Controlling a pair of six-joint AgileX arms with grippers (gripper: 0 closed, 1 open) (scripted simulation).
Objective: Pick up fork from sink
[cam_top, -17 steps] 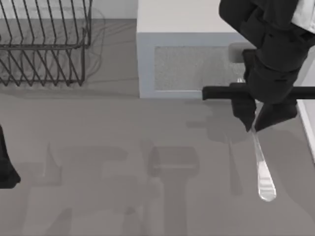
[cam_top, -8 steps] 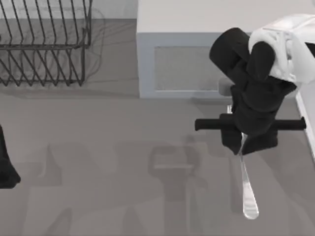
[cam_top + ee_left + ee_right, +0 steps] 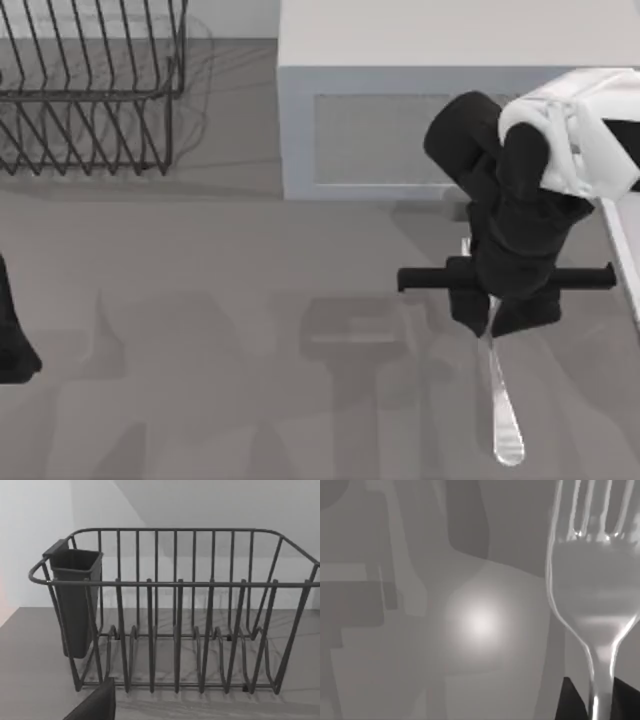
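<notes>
The fork (image 3: 503,415) is slim and shiny silver. Its long handle sticks out below my right gripper (image 3: 490,325), which is shut on the fork's neck above the sink's grey floor (image 3: 250,300). In the right wrist view the fork (image 3: 592,580) hangs close to the camera, tines up in the picture, with dark fingertips (image 3: 570,702) beside its neck. A shadow on the grey floor lies apart from the fork. My left arm (image 3: 12,340) is parked at the table's left edge.
A white microwave (image 3: 400,100) stands at the back, just behind the right arm. A dark wire dish rack (image 3: 90,90) with a dark cutlery cup (image 3: 75,600) is at the back left. A pale rim (image 3: 625,260) runs along the right side.
My right gripper has carried the fork left and toward the front, away from the microwave door. The wrist has turned, showing its white part. The left arm has not moved.
</notes>
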